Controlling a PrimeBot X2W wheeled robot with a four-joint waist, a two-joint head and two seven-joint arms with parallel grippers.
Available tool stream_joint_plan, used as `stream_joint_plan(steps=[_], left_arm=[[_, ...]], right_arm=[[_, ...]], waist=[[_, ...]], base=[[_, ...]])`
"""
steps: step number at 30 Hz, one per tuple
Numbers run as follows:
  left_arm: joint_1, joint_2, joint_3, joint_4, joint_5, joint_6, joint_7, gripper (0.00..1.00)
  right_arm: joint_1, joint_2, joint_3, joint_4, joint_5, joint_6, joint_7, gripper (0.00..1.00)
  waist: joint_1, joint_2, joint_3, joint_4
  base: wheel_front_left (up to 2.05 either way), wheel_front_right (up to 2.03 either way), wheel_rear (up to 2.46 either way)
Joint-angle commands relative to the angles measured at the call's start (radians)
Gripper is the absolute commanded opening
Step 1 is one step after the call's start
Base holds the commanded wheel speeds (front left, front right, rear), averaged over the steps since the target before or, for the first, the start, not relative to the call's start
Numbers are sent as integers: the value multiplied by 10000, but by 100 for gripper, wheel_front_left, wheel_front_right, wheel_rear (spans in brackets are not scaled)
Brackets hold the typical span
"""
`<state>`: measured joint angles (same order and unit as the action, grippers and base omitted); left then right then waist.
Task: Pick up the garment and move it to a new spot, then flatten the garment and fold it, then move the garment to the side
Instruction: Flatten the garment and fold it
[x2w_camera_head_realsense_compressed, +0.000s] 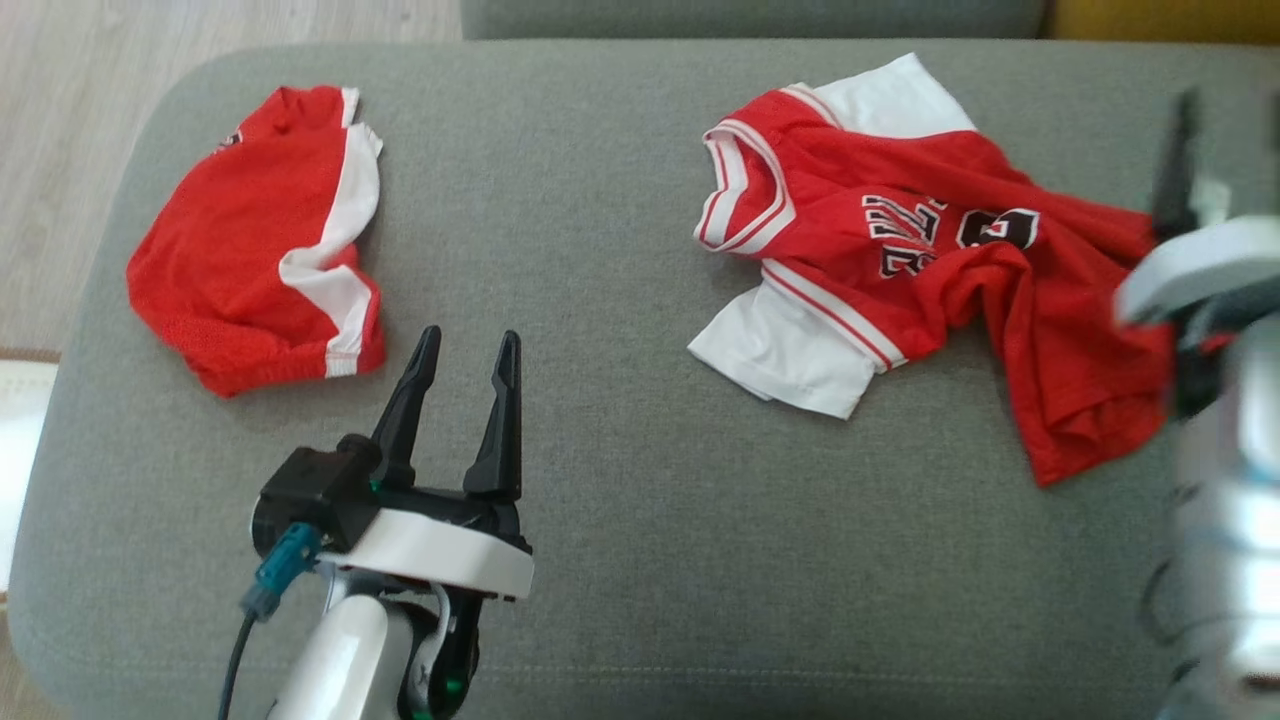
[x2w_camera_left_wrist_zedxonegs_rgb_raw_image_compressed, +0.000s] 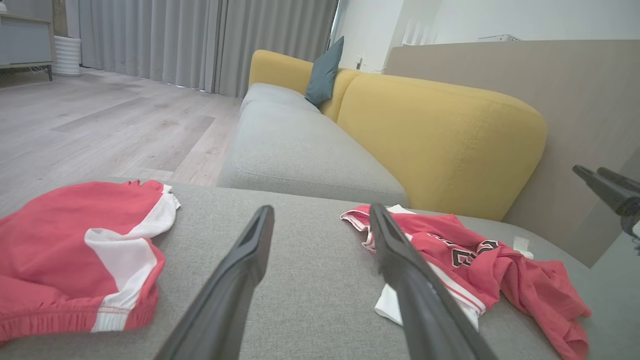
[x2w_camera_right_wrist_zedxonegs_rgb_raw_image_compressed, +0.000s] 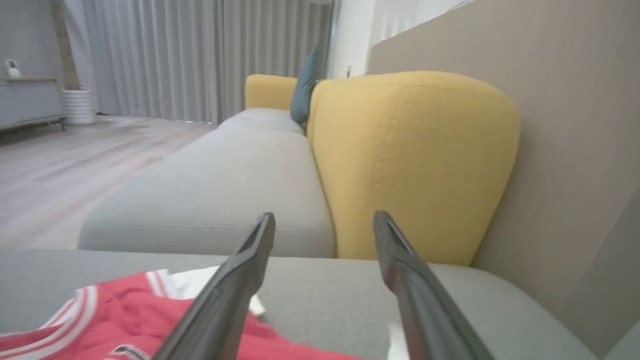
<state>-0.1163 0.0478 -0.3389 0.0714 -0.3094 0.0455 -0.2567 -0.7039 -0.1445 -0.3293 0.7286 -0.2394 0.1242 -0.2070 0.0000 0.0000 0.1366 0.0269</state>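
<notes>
Head view: crumpled red-and-white mesh jersey at right edge of grey fabric cushion; left gripper, right gripper both spread.

**A Tally, Kind by Kind**

Two red-and-white garments lie on the one grey cushion: one pair of shorts near its left edge and one jersey toward its right edge, with two white sleeves showing. There are two grippers, the left gripper and the right gripper, each with two dark fingers. Past the cushion's far edge stand two yellow backrests, a near one and a far one, with one teal pillow between them.
</notes>
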Motion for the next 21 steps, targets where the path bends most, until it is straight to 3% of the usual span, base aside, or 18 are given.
stream_joint_plan(steps=[1, 6, 15, 21], left_arm=[[-197, 24, 383, -333, 43, 90, -51, 100], [-88, 24, 456, -411, 13, 148, -51, 100], [40, 24, 463, -443, 27, 170, -51, 100], [48, 24, 459, -363, 74, 118, -51, 100]], right_arm=[[328, 373, 594, -553, 438, 65, -235, 100], [1827, 856, 1855, -1771, 1804, 65, -418, 100], [5250, 939, 3727, -4312, 4678, 65, -502, 100], [6002, 940, 3989, -4877, 4993, 65, -513, 100]], waist=[[0, 0, -198, -153], [0, 0, -454, -430], [0, 0, -765, -821], [0, 0, -643, -1067]], base=[[0, 0, 0], [0, 0, 0], [0, 0, 0], [0, 0, 0]])
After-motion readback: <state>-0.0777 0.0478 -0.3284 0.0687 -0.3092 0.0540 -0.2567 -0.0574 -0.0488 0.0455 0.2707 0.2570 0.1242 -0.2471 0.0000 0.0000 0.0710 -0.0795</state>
